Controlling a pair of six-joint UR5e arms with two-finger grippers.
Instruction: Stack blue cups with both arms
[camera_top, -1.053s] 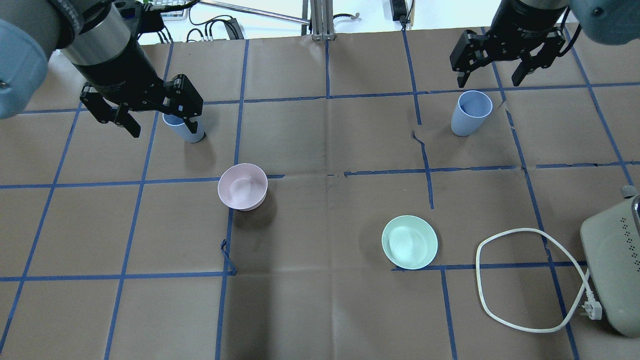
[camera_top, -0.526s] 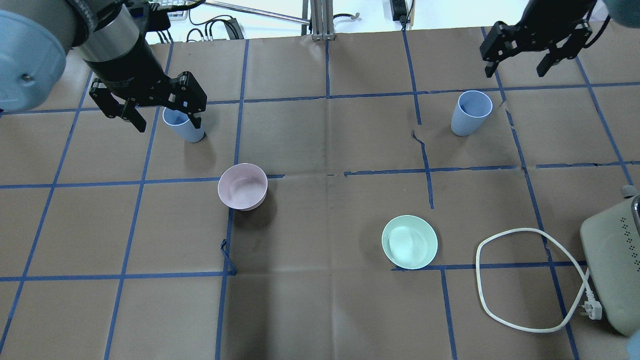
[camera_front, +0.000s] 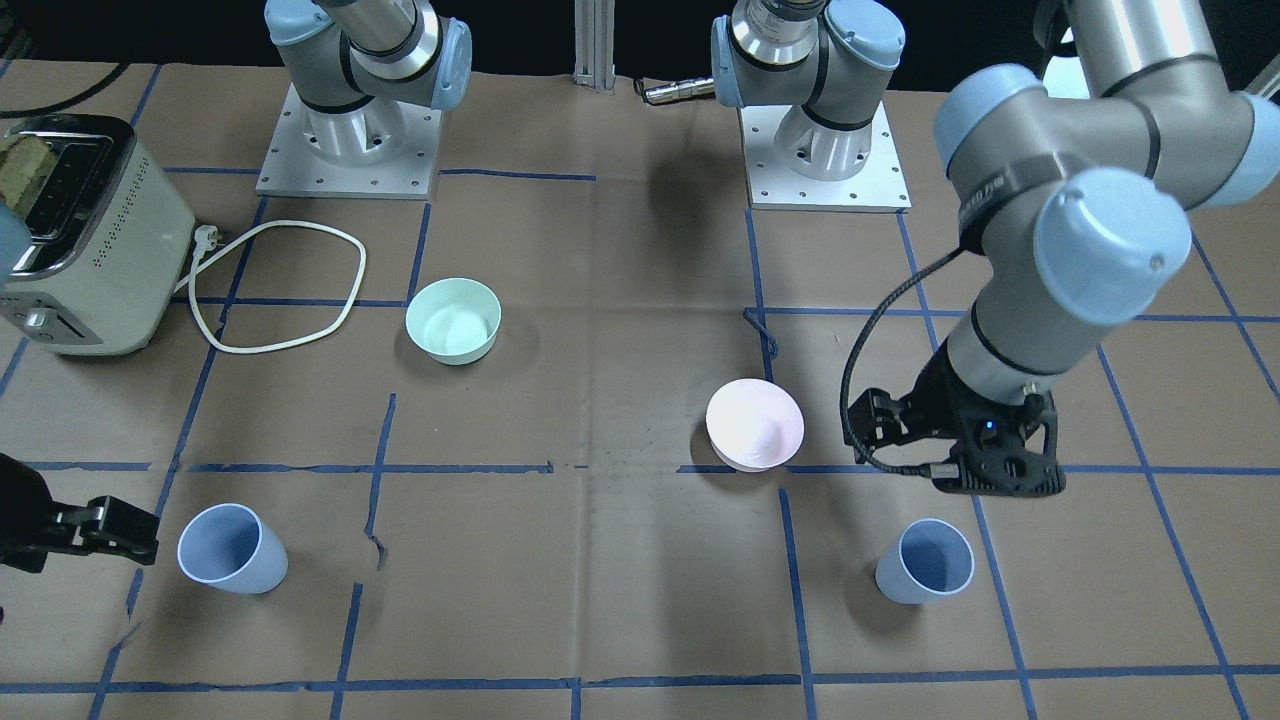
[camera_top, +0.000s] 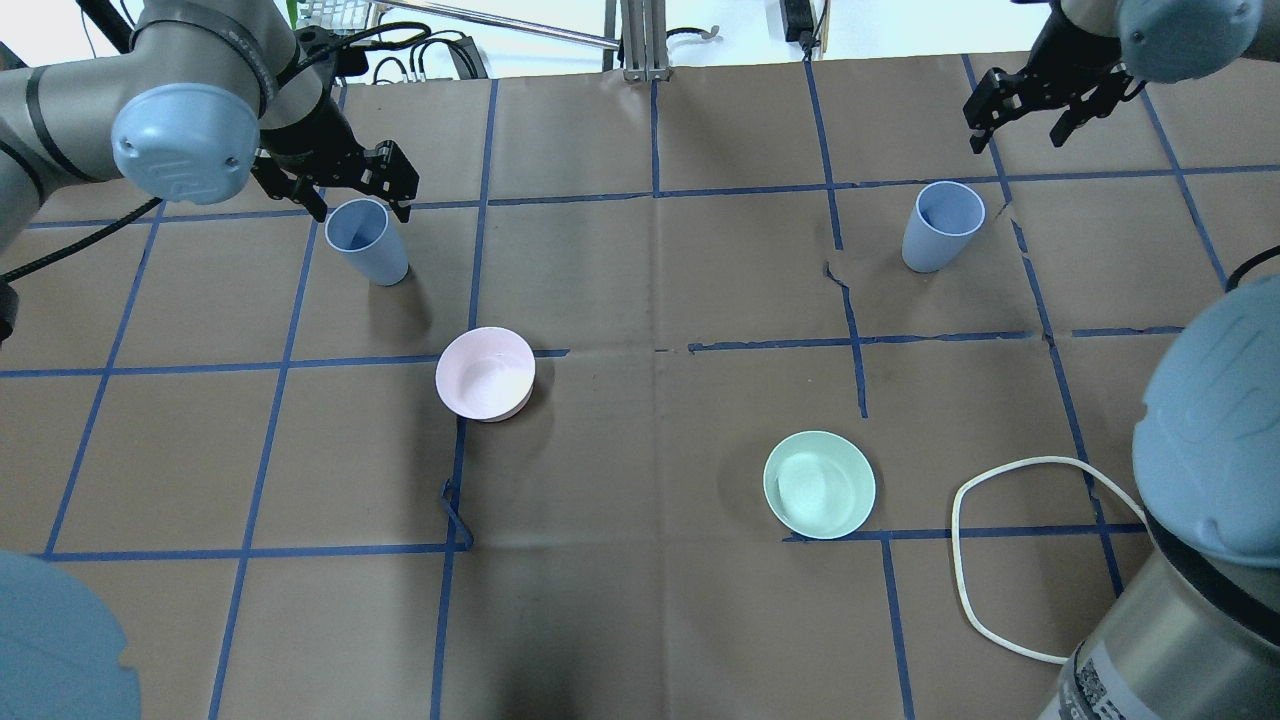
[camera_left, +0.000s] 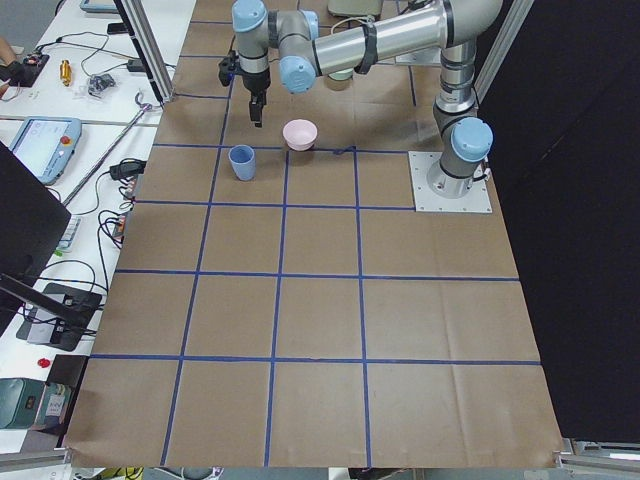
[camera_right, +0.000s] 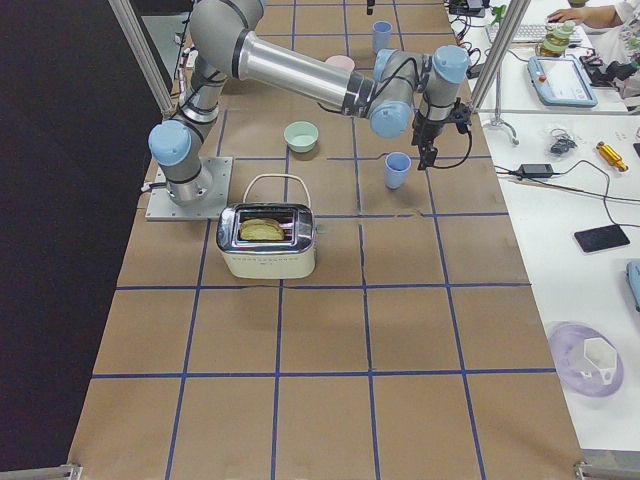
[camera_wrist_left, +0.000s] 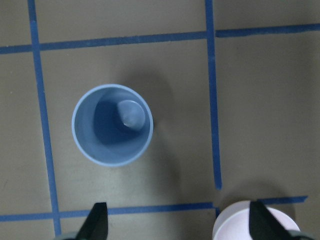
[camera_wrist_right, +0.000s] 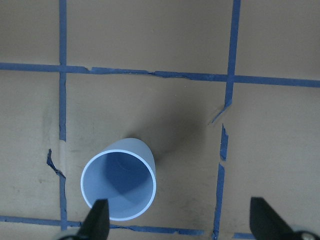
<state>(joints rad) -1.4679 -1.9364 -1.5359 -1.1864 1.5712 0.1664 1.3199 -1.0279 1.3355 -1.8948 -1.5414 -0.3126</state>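
Observation:
Two pale blue cups stand upright and apart on the brown table. The left cup (camera_top: 365, 240) also shows in the front view (camera_front: 925, 562) and the left wrist view (camera_wrist_left: 112, 124). My left gripper (camera_top: 360, 205) is open and empty, above the cup's far side (camera_wrist_left: 180, 222). The right cup (camera_top: 941, 226) also shows in the front view (camera_front: 230, 550) and the right wrist view (camera_wrist_right: 119, 186). My right gripper (camera_top: 1018, 120) is open and empty, above and beyond that cup, off to its right (camera_wrist_right: 181, 220).
A pink bowl (camera_top: 485, 372) sits near the left cup and a mint-green bowl (camera_top: 819, 483) right of centre. A toaster (camera_front: 80, 240) with a white cord (camera_top: 1000, 560) stands at the right end. The right arm's elbow (camera_top: 1210, 450) hangs over that corner.
Both grippers stayed open and drew toward the table's far side. The left one no longer covers its cup. The arms' elbows have swung into the overhead view's lower corners.

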